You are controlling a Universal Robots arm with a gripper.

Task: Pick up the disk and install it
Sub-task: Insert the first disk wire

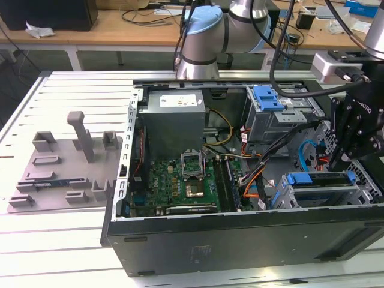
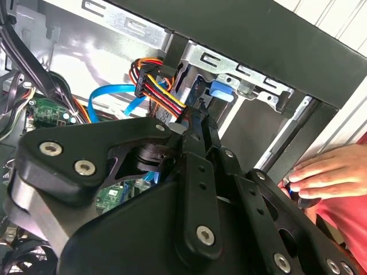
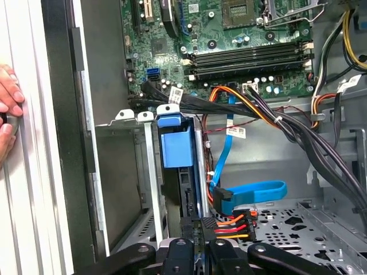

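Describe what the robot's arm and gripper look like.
The arm is silver-grey tubing with pale blue joint caps and black cables alongside. The gripper is matte black, built of link plates with silver screw heads and white lettering.

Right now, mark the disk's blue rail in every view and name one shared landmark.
Exterior view: the disk's blue rail sits at the drive cage, at the exterior view's right.
First wrist view: it stands in that cage.
Second wrist view: it sits in the cage.
Shared landmark: light-blue cable.
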